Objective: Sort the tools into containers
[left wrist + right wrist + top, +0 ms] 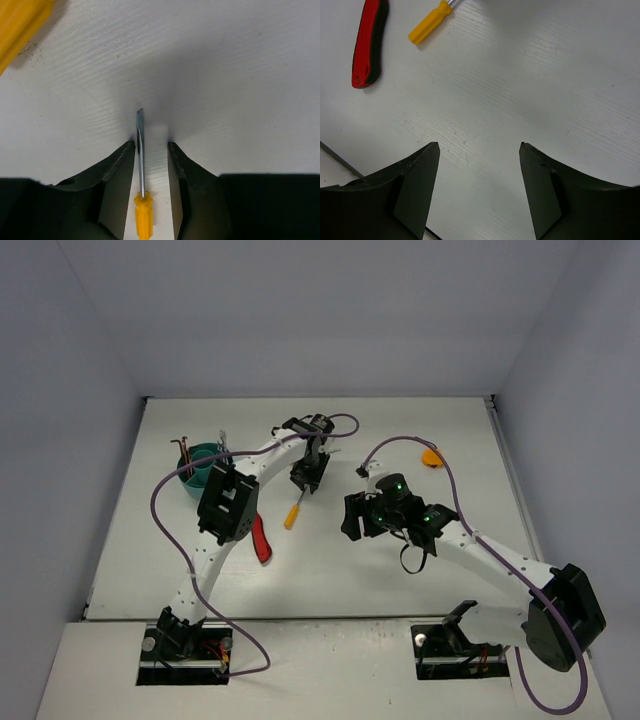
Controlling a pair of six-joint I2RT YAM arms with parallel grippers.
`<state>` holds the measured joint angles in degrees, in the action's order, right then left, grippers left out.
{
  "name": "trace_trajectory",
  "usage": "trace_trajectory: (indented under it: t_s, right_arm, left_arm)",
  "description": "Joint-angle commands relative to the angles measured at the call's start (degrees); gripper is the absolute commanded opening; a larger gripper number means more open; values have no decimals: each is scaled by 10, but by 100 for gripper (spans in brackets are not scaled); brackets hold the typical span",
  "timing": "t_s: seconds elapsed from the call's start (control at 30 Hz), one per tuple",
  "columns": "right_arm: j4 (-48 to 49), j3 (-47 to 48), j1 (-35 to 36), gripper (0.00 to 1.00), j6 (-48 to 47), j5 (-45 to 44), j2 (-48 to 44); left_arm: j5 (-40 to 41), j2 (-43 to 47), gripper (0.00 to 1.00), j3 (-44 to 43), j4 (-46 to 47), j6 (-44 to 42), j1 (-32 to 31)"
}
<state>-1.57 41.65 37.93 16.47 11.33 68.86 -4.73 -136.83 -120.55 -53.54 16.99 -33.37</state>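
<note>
Left gripper point(150, 144) spread, astride the shaft of a screwdriver point(143, 205) lying flat on the table point(240, 75). Long axis in line with the gap: blade tip just beyond the fingertips point(120, 160), orange handle back toward the wrist, shaft off-centre in the gap. Right gripper point(479, 145) spread, holding nothing, farther off. Likely next: squeeze across the shaft.

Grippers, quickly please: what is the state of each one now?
Left gripper: open, fingers on either side of the orange-handled screwdriver shaft, not yet clamped.
Right gripper: open, holding nothing.
</note>
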Motion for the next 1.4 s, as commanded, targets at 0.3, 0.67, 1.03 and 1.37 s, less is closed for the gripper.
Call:
trace_trajectory:
  t_s: [0.3, 0.67, 1.03, 1.37]
  right_arm:
    - [18, -1, -1, 62, 6, -11, -10]
    - [18, -2, -1, 62, 4, -12, -14]
    - [18, -8, -1, 62, 0, -17, -28]
    - [18, 0, -1, 61, -6, -13, -9]
  left_arm:
    - [-2, 11, 0, -16, -38, 21, 15]
    - [58, 197, 0, -32, -9, 76, 29]
    - [195, 521, 0, 334, 255, 227, 122]
    - [265, 678, 0, 588, 490, 312, 233]
